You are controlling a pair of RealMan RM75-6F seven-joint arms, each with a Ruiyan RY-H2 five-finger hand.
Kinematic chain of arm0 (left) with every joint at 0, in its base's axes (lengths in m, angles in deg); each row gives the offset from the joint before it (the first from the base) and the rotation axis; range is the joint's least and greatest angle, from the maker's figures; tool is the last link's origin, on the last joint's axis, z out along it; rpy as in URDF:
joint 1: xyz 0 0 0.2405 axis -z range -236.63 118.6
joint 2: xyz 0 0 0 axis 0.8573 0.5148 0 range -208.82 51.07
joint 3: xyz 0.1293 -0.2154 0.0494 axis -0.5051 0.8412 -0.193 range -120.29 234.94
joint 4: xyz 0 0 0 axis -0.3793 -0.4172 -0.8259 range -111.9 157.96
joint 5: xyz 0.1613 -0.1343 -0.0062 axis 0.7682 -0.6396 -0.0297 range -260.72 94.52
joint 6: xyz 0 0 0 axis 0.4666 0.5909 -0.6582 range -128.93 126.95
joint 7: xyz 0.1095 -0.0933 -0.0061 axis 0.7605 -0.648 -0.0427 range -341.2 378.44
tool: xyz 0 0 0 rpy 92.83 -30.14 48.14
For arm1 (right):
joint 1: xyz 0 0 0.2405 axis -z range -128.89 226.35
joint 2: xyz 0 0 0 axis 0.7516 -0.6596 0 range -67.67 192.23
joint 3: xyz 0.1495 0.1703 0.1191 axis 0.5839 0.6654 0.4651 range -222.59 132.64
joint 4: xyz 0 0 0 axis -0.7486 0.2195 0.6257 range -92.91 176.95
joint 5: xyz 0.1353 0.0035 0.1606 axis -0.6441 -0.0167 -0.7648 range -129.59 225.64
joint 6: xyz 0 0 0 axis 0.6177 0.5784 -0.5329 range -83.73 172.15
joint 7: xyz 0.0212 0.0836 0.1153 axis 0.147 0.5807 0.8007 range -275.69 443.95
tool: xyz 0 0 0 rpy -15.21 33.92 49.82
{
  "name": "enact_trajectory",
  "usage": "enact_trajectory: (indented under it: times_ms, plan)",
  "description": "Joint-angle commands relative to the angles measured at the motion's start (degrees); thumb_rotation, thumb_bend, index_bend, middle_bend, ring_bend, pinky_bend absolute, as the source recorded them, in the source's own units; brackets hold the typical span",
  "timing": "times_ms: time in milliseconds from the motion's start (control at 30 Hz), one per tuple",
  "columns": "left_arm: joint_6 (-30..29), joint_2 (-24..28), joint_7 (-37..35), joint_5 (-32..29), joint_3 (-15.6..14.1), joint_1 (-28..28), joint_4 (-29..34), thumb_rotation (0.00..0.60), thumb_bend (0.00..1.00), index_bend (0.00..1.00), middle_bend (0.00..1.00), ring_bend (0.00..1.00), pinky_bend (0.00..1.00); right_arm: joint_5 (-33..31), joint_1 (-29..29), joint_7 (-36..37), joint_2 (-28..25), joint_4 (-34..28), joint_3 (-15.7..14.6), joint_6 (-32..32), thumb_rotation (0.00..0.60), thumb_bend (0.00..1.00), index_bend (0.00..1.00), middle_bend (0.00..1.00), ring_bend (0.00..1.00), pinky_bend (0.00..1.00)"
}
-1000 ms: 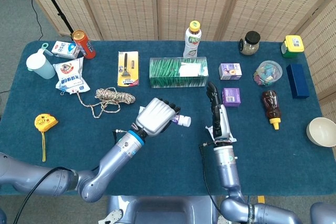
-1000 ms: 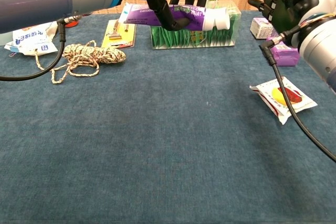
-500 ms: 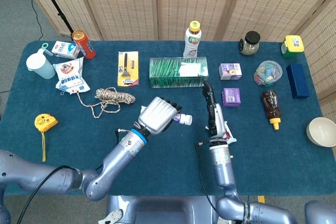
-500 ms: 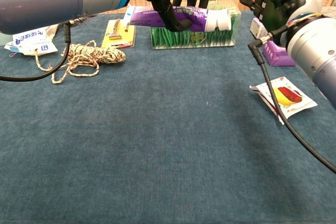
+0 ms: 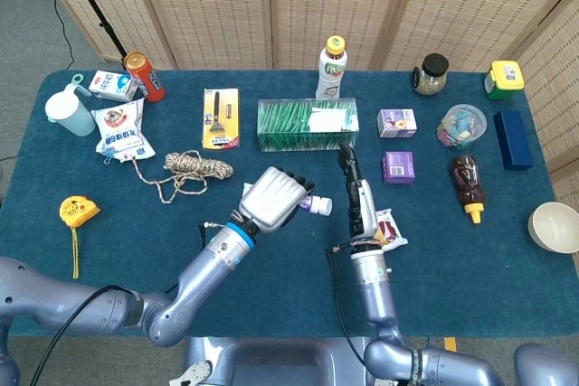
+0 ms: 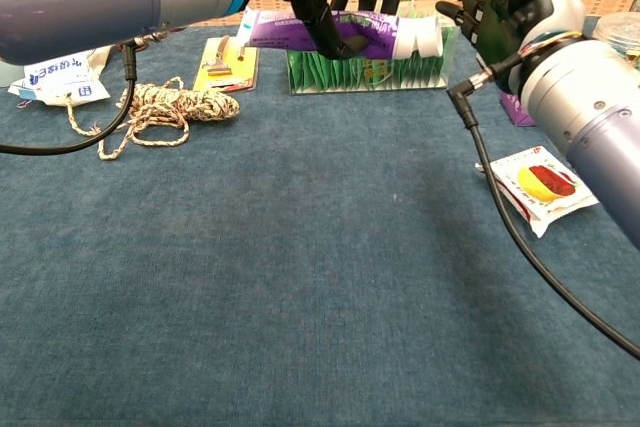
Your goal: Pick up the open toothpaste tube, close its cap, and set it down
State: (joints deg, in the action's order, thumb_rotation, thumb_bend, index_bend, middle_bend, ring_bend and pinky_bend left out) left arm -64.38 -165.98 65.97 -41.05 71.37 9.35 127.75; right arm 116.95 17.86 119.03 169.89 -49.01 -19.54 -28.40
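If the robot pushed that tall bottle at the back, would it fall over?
Probably, yes. The bottle stands upright, tall and narrow, so a push near its yellow cap would likely tip it. Being round, it might then roll. The green box lies just in front and could stop it that way.

Blue-clothed table (image 5: 109, 250); on it a coiled rope (image 5: 192, 167), green box (image 5: 307, 124), brown bottle (image 5: 467, 184), white bowl (image 5: 555, 226).
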Motion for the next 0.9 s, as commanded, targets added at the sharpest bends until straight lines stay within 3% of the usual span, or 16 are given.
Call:
enact_trajectory:
  times_ms: [33,900]
  plan:
    - [-0.01,-0.03,-0.07,-0.07,0.00,0.08,0.06,0.600,0.57,0.50,0.51,0.51,0.54,0.02,-0.20,-0.18,0.34,0.10,0.14,0.11,0.000,0.00,0.00,0.00,0.00,0.00]
    - [-0.91,-0.72,2.79,-4.73,0.28,2.57,0.81,0.600,0.57,0.51,0.51,0.51,0.54,0.58,-1.58,-1.49,2.73,1.95,0.60,1.13,0.000,0.00,0.00,0.00,0.00,0.00]
